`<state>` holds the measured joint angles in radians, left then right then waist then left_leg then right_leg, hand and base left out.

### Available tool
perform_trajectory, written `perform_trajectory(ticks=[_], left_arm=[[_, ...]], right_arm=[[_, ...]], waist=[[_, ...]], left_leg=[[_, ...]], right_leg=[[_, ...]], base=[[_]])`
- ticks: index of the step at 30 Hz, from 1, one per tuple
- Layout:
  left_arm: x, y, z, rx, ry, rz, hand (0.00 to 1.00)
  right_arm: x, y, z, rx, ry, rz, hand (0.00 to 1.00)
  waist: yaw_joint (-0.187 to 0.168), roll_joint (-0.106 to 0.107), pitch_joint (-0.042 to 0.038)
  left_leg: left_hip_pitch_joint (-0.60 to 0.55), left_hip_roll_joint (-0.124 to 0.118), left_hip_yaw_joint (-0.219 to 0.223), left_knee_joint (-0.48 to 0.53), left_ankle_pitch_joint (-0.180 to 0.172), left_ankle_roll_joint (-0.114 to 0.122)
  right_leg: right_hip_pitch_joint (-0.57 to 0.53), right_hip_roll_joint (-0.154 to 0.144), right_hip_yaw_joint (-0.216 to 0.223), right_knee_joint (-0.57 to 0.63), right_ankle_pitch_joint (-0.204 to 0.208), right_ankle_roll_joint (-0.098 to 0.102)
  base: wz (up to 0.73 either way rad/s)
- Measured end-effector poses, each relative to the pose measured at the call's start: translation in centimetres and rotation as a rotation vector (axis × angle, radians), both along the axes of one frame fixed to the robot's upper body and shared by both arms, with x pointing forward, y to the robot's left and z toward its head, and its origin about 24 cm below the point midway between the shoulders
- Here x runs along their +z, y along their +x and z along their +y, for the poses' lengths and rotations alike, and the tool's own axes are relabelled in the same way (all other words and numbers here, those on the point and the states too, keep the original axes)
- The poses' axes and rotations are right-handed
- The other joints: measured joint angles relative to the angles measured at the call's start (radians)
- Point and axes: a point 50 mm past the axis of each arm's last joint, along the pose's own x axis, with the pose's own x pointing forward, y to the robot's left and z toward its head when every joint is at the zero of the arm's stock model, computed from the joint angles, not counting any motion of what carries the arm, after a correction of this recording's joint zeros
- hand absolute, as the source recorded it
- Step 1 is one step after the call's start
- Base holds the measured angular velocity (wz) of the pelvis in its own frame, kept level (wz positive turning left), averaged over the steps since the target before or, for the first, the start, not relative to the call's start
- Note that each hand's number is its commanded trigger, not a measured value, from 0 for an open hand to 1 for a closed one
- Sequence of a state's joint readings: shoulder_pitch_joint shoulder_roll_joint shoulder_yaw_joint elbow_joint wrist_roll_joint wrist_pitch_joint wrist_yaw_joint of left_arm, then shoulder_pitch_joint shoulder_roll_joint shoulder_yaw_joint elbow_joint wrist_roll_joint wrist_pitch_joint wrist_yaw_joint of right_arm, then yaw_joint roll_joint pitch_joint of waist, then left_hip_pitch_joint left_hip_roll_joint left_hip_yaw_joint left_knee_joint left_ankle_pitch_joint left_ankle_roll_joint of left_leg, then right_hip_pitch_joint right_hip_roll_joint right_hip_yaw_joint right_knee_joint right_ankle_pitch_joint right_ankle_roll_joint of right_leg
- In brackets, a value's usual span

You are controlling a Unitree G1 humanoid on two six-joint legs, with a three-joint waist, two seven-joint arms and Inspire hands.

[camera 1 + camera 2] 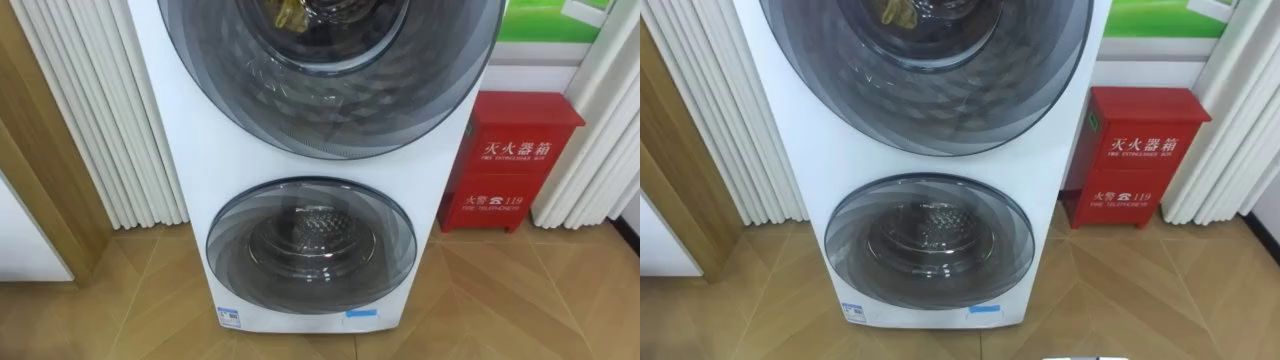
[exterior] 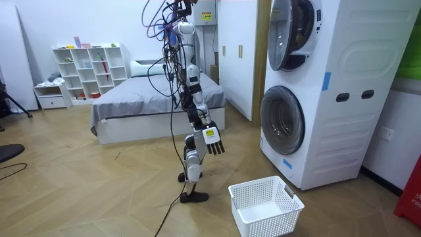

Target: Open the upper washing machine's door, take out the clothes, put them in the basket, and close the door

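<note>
White ribbed wall panels (image 1: 90, 110) stand at the left of the eye views, beside a tall white stacked washing machine (image 1: 185, 150) with two round, dark-tinted glass doors. The clothes (image 1: 900, 12) lie in the upper drum at the top edge of the view: a crumpled, yellowish-olive bundle of cloth against the shiny metal. The lower drum (image 1: 312, 240) shows bare patterned steel. Along the machine's bottom front sit a small white-and-blue label (image 1: 228, 318) and a plain blue sticker (image 1: 362, 315), with print too small to make out. To the right stands a red metal cabinet (image 1: 515, 160) with white writing on its front, under a green panel (image 1: 550, 20).

In the room view the robot stands upright on the wooden floor, facing the machine and well apart from it. Its right hand (image 2: 214, 141) hangs low in front of it, fingers released and pointing down, grasping nothing. A white lattice plastic basket (image 2: 266, 207) rests on the floor near its feet, between it and the machine. A blue sticker (image 2: 325, 80) marks the machine's side.
</note>
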<state>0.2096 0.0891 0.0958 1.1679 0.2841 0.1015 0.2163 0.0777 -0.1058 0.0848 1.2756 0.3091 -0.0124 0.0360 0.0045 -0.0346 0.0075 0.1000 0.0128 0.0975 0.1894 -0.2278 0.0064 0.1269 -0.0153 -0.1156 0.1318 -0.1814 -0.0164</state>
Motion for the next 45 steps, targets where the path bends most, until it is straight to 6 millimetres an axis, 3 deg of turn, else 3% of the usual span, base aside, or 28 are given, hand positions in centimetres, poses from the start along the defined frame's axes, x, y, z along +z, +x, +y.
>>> perform_trajectory(ticks=[6, 22, 26, 29, 31, 32, 35, 38, 41, 45], left_arm=[[0.0, -0.2, 0.0, 0.018, 0.009, 0.001, 0.0], [0.0, -0.1, 0.0, 0.151, -0.029, -0.036, 0.0], [0.1, 0.5, 0.1, 0.157, -0.042, -0.076, 0.0], [0.1, 1.2, 0.4, 0.163, -0.056, -0.106, 0.0], [0.3, 2.1, 0.8, 0.165, -0.049, -0.149, 0.0], [0.4, 2.2, 0.8, 0.167, -0.048, -0.158, 0.0], [0.5, 2.7, 1.4, 0.162, -0.048, -0.171, 0.0], [0.6, 2.8, 1.7, 0.161, -0.044, -0.173, 0.0], [0.6, 2.9, 1.8, 0.149, -0.039, -0.166, 0.0], [0.8, 2.8, 2.2, 0.129, -0.028, -0.159, 0.0]], right_arm=[[0.0, -0.1, 0.0, 0.0, 0.001, 0.004, 0.0], [0.0, 0.1, 0.0, -0.088, 0.032, 0.001, 0.0], [0.3, 1.9, -0.3, -0.111, 0.03, -0.05, 0.0], [1.5, 6.2, -1.1, -0.185, 0.019, -0.199, 0.0], [3.4, 10.2, -2.2, -0.221, -0.009, -0.348, 0.0], [4.0, 11.2, -2.5, -0.223, -0.014, -0.393, 0.0], [9.4, 17.9, -3.6, -0.239, -0.05, -0.699, 0.0], [13.6, 21.0, -4.5, -0.235, -0.093, -0.884, 0.0], [19.4, 24.3, -4.5, -0.172, -0.153, -1.112, 0.0], [23.6, 26.2, -4.5, -0.155, -0.185, -1.253, 0.0]], waist=[[0.0, 0.0, -0.003], [0.001, 0.002, -0.0014], [0.004, -0.001, 0.0025], [0.003, 0.002, 0.0059], [0.006, -0.001, 0.0049], [0.008, -0.002, 0.0049], [0.001, -0.014, 0.0016], [0.018, -0.026, -0.0055], [0.037, -0.042, -0.0114], [0.046, -0.058, -0.0037]], left_leg=[[0.0, 0.0, 0.001, 0.0, 0.0, 0.0], [-0.002, -0.001, -0.01, 0.004, 0.0, 0.0], [-0.002, -0.003, -0.018, 0.009, 0.0, 0.0], [-0.002, -0.004, -0.017, 0.009, 0.001, 0.002], [0.0, -0.004, -0.016, 0.009, 0.002, 0.003], [-0.001, -0.004, -0.016, 0.009, 0.002, 0.003], [-0.003, -0.004, -0.017, 0.008, 0.002, 0.003], [0.001, -0.003, -0.016, 0.003, 0.002, 0.003], [0.001, -0.001, -0.018, -0.003, 0.002, 0.003], [-0.001, -0.004, -0.027, -0.004, 0.002, 0.003]], right_leg=[[0.0, 0.0, 0.0, 0.0, 0.0, 0.0], [0.001, 0.0, -0.001, 0.001, 0.0, 0.0], [-0.001, -0.002, -0.005, 0.004, 0.0, 0.0], [-0.006, -0.003, -0.005, 0.007, 0.0, 0.001], [-0.006, -0.003, -0.004, 0.009, 0.0, 0.001], [-0.006, -0.002, -0.006, 0.009, 0.0, 0.001], [-0.007, -0.002, -0.011, 0.009, 0.0, 0.0], [-0.007, -0.001, -0.008, 0.011, 0.0, 0.0], [-0.019, 0.0, -0.009, 0.021, 0.001, 0.0], [-0.012, -0.002, -0.017, 0.02, 0.001, 0.0]], base=[[0.0], [0.0], [0.02], [-0.03], [0.0], [0.0], [0.01], [0.0], [-0.09], [0.05]])
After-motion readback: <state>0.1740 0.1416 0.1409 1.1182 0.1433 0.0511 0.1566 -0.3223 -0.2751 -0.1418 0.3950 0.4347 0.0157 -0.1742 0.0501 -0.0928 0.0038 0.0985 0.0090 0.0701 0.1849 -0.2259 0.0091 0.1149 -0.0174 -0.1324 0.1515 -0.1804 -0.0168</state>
